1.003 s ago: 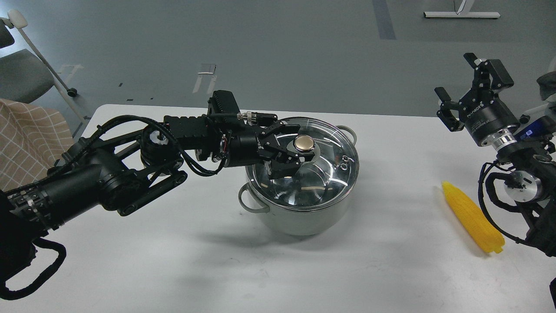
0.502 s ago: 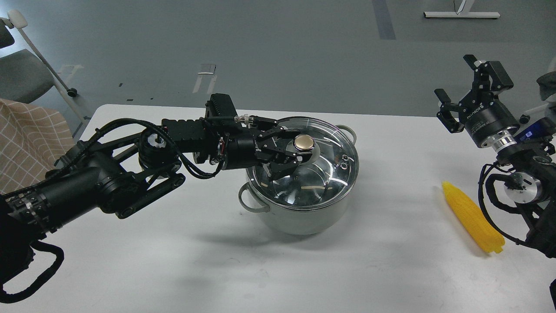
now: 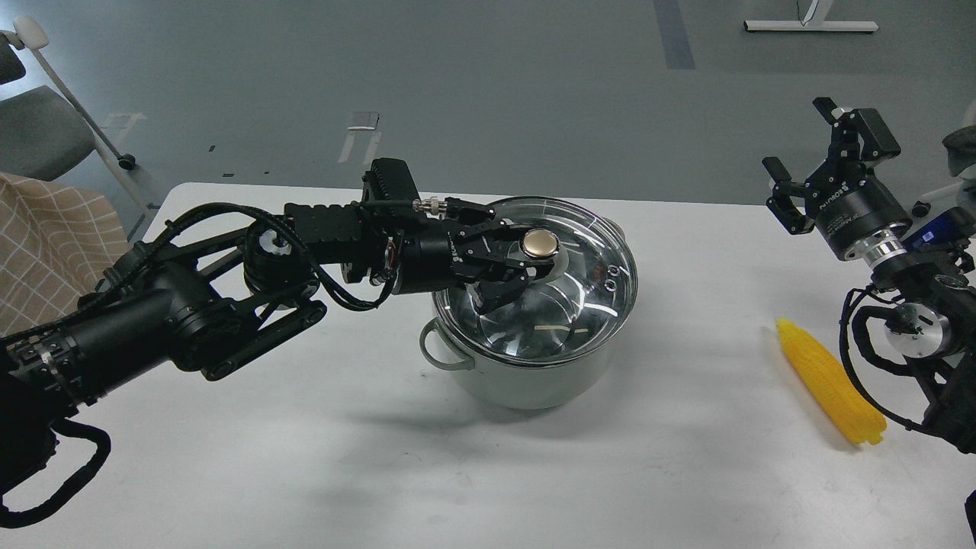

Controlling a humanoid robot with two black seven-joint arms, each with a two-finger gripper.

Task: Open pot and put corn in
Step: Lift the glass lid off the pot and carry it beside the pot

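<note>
Two black arms are ours; nearest, the corn (image 3: 829, 381) lies on the white table (image 3: 305, 457) at right; mid-table, our left gripper (image 3: 526, 263) clenches the glass lid (image 3: 587, 297) knob over the pot (image 3: 526, 381); farther right, our right gripper (image 3: 820, 152) hangs spread, empty

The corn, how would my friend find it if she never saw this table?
Start at the big pot in the middle of the white table, then look far right. The corn lies flat there, alone, below the right gripper. It is the only bright yellow, bumpy thing.
</note>
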